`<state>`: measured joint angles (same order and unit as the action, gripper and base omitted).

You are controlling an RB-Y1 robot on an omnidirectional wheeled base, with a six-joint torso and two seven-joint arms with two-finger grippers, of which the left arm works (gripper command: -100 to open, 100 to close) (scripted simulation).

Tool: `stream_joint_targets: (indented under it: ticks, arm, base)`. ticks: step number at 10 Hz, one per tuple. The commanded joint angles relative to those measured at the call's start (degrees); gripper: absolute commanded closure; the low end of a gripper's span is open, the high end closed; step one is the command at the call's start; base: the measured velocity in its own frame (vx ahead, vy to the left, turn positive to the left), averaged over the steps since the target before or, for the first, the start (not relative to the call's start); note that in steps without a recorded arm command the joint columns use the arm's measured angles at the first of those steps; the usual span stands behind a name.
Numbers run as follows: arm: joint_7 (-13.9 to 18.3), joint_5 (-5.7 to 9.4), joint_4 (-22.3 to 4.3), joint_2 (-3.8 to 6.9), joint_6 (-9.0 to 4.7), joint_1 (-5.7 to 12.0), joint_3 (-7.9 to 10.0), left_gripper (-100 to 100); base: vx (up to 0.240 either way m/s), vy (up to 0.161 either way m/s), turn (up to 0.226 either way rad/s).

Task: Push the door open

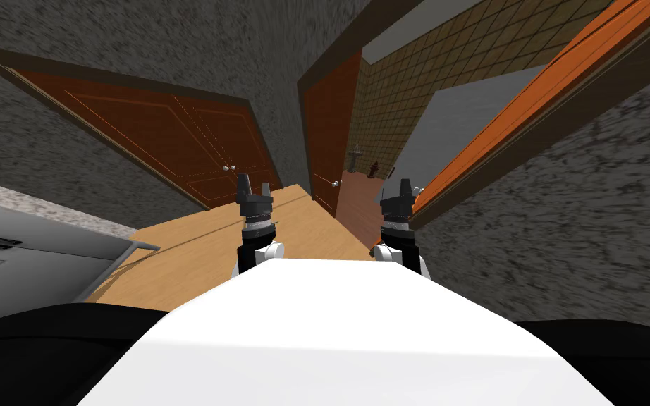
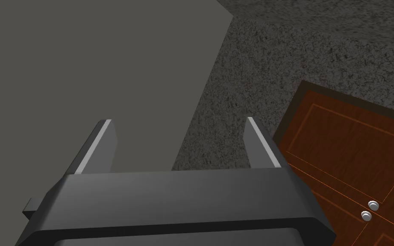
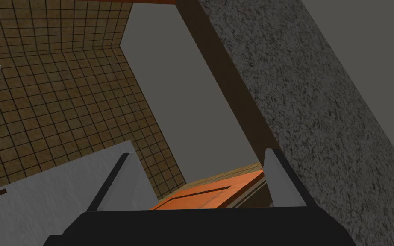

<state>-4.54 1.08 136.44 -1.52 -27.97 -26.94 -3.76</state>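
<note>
An orange door (image 1: 528, 116) stands swung wide along the right side of a doorway into a room with brown tiled walls (image 1: 415, 91). Its small knob (image 1: 419, 190) lies just right of my right gripper (image 1: 407, 189). In the right wrist view that gripper (image 3: 198, 179) is open, and the orange door (image 3: 217, 192) shows low between its fingers, beside the dark door frame (image 3: 234, 106). I cannot tell whether a finger touches the door. My left gripper (image 1: 254, 189) is open over the wooden floor, left of the doorway, and holds nothing (image 2: 177, 145).
A darker brown door (image 1: 327, 134) with a knob (image 1: 335, 183) flanks the doorway's left side. Brown double doors (image 1: 175, 141) with two knobs (image 2: 370, 210) stand in the rough grey wall at left. A grey appliance (image 1: 27, 254) sits at near left. A speckled wall (image 1: 584, 211) runs close on my right.
</note>
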Motion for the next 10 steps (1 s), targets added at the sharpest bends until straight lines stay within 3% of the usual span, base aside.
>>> stream_joint_targets:
  ticks: [1, 10]
  arm:
    - [-1.5, -0.76, -1.9, 0.79, -0.41, 0.38, -0.61, -100]
    - [-10.3, -5.11, -12.4, 3.85, -2.75, 2.57, -4.06, -100]
  base:
    - [0.114, -0.002, -0.01]
    - [0.176, 0.016, -0.007]
